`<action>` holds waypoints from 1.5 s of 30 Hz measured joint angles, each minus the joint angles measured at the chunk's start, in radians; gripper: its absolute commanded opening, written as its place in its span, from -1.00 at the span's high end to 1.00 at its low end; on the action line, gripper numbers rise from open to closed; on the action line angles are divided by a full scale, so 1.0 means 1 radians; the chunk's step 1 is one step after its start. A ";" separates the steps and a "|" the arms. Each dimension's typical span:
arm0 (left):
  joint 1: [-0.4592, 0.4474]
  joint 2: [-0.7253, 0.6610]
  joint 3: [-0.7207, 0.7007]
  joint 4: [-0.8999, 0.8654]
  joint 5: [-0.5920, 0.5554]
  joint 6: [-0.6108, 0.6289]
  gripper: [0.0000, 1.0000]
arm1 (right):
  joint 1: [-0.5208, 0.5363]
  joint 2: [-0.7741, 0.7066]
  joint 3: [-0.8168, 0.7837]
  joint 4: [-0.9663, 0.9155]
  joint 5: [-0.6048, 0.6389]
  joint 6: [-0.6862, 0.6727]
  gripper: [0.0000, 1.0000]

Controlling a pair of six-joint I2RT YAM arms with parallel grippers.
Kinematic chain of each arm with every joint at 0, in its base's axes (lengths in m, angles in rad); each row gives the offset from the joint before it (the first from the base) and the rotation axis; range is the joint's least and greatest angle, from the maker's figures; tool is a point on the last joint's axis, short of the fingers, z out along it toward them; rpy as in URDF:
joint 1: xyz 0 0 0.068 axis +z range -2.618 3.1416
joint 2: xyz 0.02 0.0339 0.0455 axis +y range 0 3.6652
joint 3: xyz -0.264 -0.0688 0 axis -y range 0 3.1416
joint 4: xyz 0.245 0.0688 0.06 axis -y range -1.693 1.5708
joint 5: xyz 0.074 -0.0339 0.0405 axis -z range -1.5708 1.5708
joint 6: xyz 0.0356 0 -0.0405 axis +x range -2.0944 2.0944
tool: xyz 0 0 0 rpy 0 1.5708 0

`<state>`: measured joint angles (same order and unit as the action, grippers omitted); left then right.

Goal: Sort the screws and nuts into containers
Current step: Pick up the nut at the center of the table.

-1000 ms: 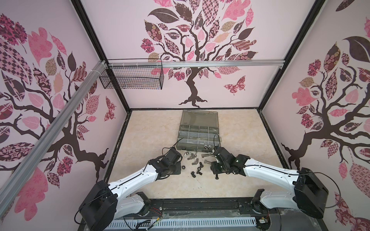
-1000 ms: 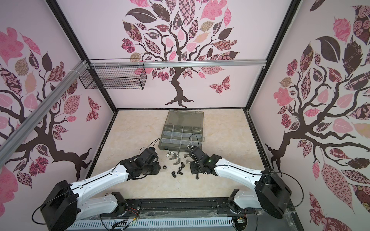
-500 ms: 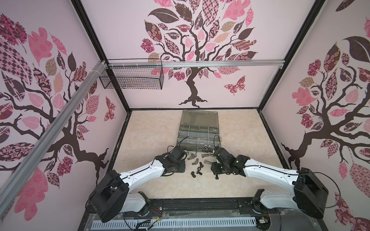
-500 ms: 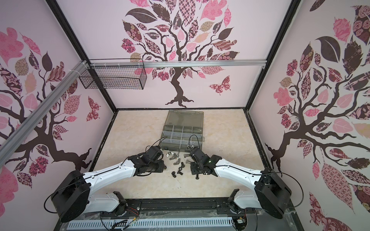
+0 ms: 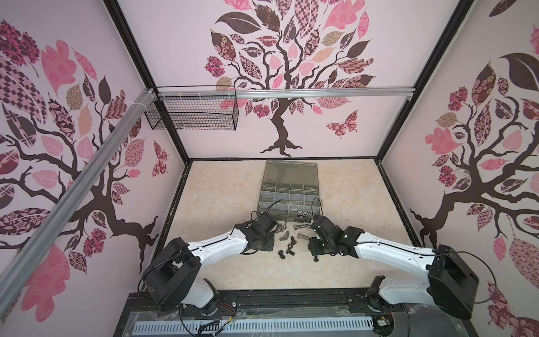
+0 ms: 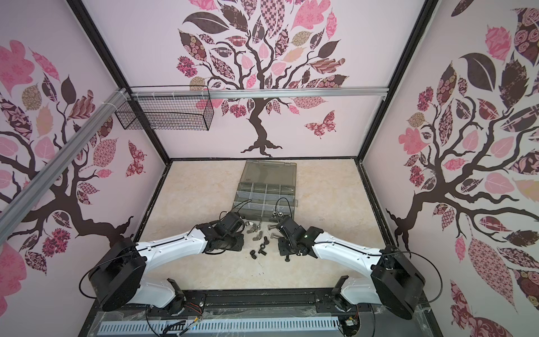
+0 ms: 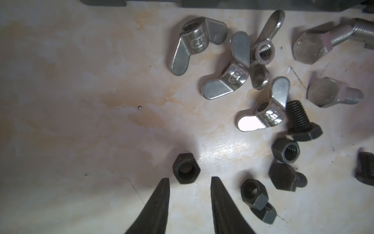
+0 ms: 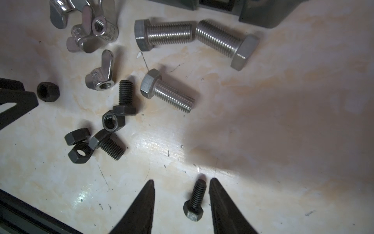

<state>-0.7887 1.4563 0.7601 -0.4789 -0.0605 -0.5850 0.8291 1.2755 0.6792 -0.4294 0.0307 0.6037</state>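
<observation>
Loose screws and nuts lie in a pile (image 5: 287,239) in front of the grey organizer case (image 5: 288,189) with its containers; the lid lies open behind it. My left gripper (image 7: 190,178) is open and low over the table, and a black hex nut (image 7: 186,171) stands just past its fingertips. My right gripper (image 8: 181,180) is also open, with a short black screw (image 8: 195,202) lying flat between its fingers, close to one of them. Silver wing nuts (image 7: 197,43), three silver screws (image 8: 166,91) and more black nuts and screws (image 8: 110,121) lie between the two grippers.
Two silver nuts (image 5: 302,214) sit in a front compartment of the case. A black wire mesh basket (image 5: 192,115) hangs from the metal rail (image 5: 320,93) at the back left. Patterned walls close in the table on three sides.
My left arm has swung a little to the right, bringing its gripper closer to the pile. The right arm has hardly moved. Both grippers kept the same opening.
</observation>
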 measured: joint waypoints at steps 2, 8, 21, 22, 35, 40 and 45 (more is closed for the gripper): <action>-0.003 0.013 0.006 -0.002 -0.008 0.008 0.25 | 0.000 -0.009 -0.001 -0.005 0.002 0.002 0.06; -0.011 0.052 0.014 -0.009 -0.032 0.022 0.28 | 0.000 -0.022 -0.003 -0.005 0.003 0.003 0.06; -0.049 0.120 0.063 -0.040 -0.101 0.055 0.43 | 0.001 -0.037 -0.019 -0.016 0.011 0.002 0.05; -0.050 0.124 0.066 -0.041 -0.106 0.058 0.45 | 0.001 -0.037 -0.019 -0.015 0.011 0.002 0.05; -0.052 0.130 0.072 -0.044 -0.121 0.066 0.63 | 0.001 -0.037 -0.020 -0.015 0.011 0.002 0.05; -0.042 0.097 0.096 -0.076 -0.117 0.074 0.63 | 0.001 -0.037 -0.020 -0.016 0.011 0.002 0.05; 0.019 0.048 0.185 -0.087 -0.107 0.099 0.62 | 0.001 -0.037 -0.020 -0.016 0.017 0.002 0.05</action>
<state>-0.7700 1.5043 0.9451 -0.5655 -0.1677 -0.4862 0.8303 1.2385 0.6590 -0.4458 0.0475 0.6060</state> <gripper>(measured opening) 0.209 0.475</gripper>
